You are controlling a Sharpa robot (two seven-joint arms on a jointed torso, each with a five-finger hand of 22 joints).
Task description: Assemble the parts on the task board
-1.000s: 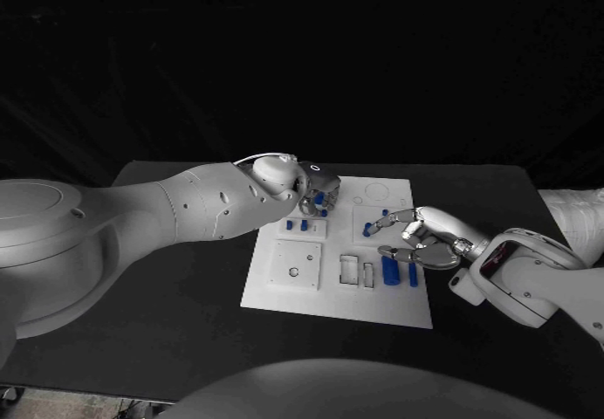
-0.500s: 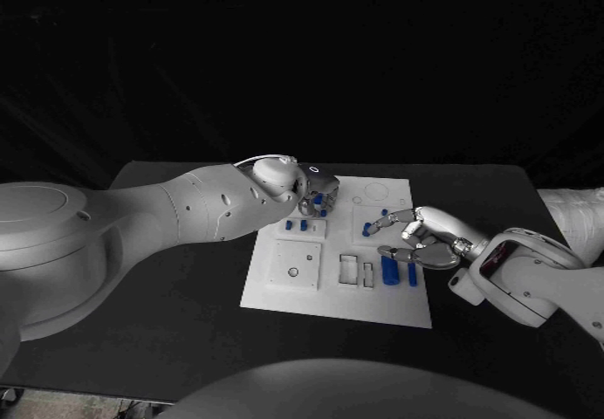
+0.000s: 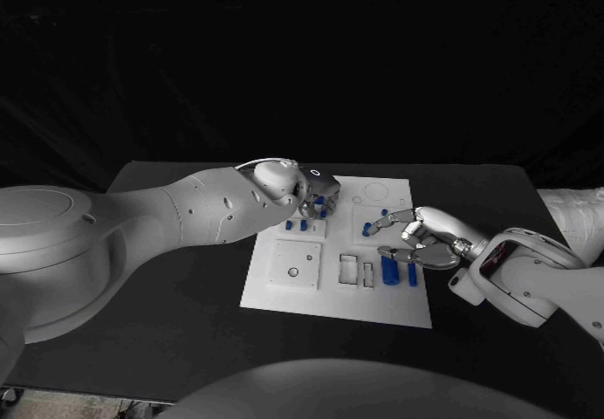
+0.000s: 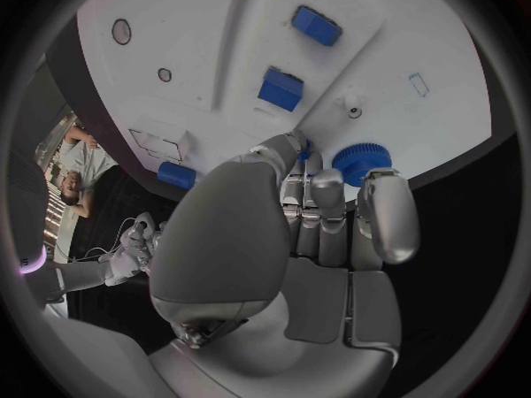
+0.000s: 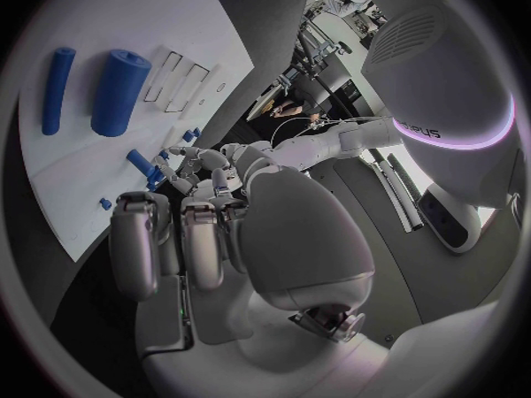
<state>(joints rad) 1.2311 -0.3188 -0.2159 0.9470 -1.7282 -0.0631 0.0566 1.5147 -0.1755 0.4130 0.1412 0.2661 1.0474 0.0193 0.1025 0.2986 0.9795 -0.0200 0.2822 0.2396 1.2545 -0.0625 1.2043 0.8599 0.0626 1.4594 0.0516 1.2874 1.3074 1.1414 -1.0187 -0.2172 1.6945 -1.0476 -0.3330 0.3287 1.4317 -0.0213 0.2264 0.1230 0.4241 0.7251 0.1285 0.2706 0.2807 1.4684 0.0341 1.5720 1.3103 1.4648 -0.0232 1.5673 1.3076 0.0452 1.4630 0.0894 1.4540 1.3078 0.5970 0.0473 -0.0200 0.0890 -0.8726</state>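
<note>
Over task board [image 3: 330, 301], left robot hand [image 3: 318, 194] curled

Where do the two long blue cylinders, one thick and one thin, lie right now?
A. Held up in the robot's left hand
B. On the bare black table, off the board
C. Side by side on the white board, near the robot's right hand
C: the head view shows the thick blue cylinder and the thin blue cylinder lying parallel on the white task board, just below the right hand.

Dim, dark surroundings; bright white task board [image 3: 338, 288]; fisheye-bent wrist views.
</note>
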